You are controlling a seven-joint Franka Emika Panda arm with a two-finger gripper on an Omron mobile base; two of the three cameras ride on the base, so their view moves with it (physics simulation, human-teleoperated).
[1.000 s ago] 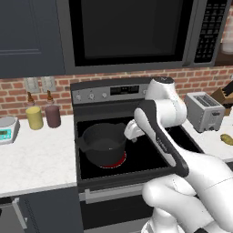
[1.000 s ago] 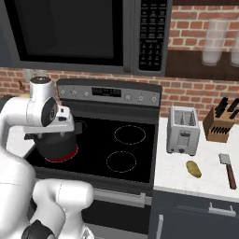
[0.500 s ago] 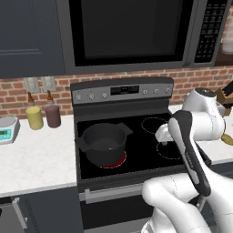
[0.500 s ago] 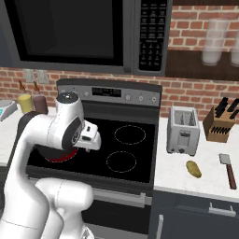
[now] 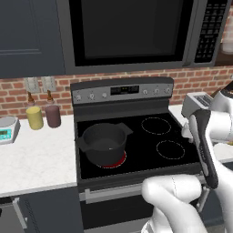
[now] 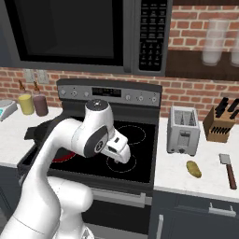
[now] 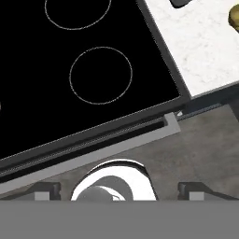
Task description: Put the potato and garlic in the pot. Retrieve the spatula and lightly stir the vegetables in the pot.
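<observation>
The pot (image 5: 103,144) sits on the front left burner of the stove (image 5: 136,136), left of centre in the left base view, with a red glow showing under its base; in the right base view only a dark edge of it (image 6: 39,132) shows at the left, behind the arm. What lies inside the pot cannot be told.

The potato (image 6: 193,169) lies on the white worktop (image 6: 205,175) at the lower right of the right base view, in front of the toaster (image 6: 183,130) and apart from it. The spatula (image 6: 228,168) lies further right on the same worktop, near the frame's right edge, below the knife block (image 6: 221,122). In the hand view a yellowish sliver of the potato (image 7: 234,17) shows at the upper right edge.

The gripper (image 6: 122,154) hangs over the front right burner, in the middle of the right base view. In the hand view its two fingers (image 7: 46,191) stand at the bottom, spread wide apart with nothing between them, looking down on the stove's front edge and the worktop corner
</observation>
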